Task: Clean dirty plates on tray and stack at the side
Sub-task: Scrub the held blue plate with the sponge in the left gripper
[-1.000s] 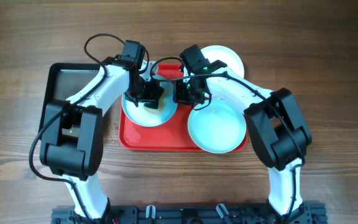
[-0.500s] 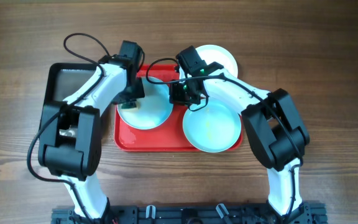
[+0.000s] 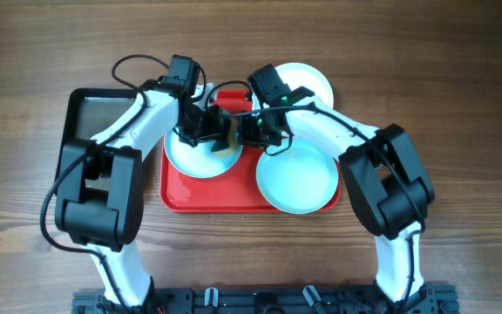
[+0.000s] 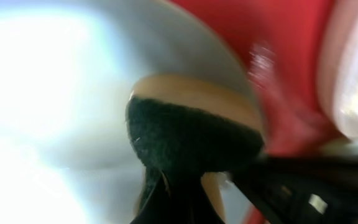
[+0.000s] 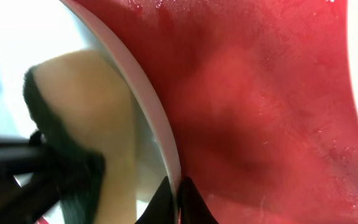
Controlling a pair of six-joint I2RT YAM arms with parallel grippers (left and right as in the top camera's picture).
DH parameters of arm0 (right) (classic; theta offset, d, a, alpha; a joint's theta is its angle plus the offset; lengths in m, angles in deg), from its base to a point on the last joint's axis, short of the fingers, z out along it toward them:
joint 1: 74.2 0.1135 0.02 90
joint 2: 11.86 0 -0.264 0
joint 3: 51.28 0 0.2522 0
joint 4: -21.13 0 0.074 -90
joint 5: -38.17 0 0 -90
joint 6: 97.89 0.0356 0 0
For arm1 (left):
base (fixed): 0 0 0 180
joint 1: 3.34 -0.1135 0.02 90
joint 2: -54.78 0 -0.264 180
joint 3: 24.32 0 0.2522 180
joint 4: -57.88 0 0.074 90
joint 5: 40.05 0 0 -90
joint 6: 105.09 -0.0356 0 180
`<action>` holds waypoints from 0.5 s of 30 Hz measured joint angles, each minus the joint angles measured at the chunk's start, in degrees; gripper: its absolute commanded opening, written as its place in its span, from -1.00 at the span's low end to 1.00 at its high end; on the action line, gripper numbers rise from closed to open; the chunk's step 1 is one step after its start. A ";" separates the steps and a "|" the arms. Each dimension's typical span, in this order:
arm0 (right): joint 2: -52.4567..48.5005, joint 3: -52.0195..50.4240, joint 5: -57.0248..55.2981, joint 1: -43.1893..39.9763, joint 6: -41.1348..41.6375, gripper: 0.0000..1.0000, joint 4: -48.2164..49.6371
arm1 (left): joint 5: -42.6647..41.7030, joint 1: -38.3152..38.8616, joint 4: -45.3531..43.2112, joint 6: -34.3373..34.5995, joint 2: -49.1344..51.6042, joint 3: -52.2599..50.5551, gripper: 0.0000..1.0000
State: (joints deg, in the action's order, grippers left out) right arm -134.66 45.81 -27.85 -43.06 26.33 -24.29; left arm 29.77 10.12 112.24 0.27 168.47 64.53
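A pale aqua plate [image 3: 188, 159] lies on the left half of the red tray [image 3: 207, 194]. My left gripper [image 3: 219, 131] is shut on a sponge, dark green scrub side and tan foam [image 4: 191, 134], pressed on this plate [image 4: 55, 93]. My right gripper [image 3: 253, 131] is shut on the plate's right rim [image 5: 142, 87], fingertips [image 5: 174, 193] either side of it. A second aqua plate [image 3: 299, 181] lies over the tray's right end. The white plate [image 3: 314, 80] sits at the tray's back right, partly hidden by the right arm.
A smaller dark metal tray [image 3: 94, 113] lies left of the red tray, under the left arm. Bare wooden table surrounds both trays. Both arms cross closely over the red tray's back edge.
The left gripper swept the sponge to the plate's left side, then back to its right side by the right gripper. The right gripper has kept its hold on the rim.
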 measured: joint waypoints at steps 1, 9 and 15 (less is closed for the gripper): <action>0.00 0.00 0.00 0.00 0.00 -0.91 0.02 | 3.82 0.15 -0.09 2.34 -0.02 0.00 -0.92; -0.02 0.00 0.07 0.13 0.00 -0.91 0.31 | 29.35 1.25 8.11 14.08 -0.50 1.40 -0.92; 0.00 0.00 0.02 0.02 -0.02 -0.92 0.00 | 21.40 3.52 9.79 5.38 -0.50 1.57 -0.92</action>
State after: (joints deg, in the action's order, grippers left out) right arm -134.66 45.81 -27.83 -43.04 26.31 -24.29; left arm 51.17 13.64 122.03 5.64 167.97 66.11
